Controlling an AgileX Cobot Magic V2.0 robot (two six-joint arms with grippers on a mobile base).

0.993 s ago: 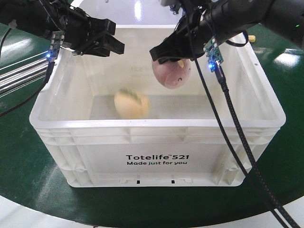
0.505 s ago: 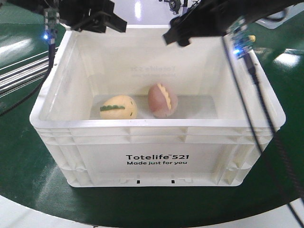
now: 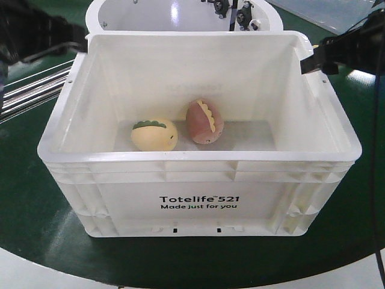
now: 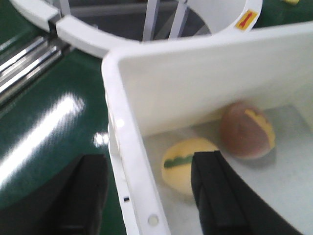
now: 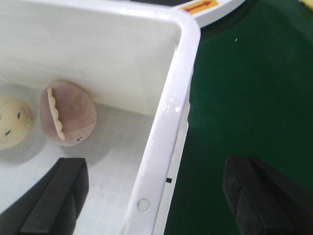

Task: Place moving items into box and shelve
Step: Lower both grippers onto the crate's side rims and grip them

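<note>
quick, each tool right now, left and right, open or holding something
Left tool: open, holding nothing, one finger on each side of the box wall.
Right tool: open, holding nothing, straddling the opposite box wall.

Pink toy [image 3: 204,122] fell beside cream toy [image 3: 154,134]; left claw [image 4: 149,196] and right claw [image 5: 159,196] swung outward.

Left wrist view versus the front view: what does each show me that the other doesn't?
Only the left wrist view shows the left gripper open, straddling the box wall. Only the front view shows the box's Totelife print and the right gripper at the opposite rim. Both show the cream toy and pink toy lying side by side on the box floor.
</note>
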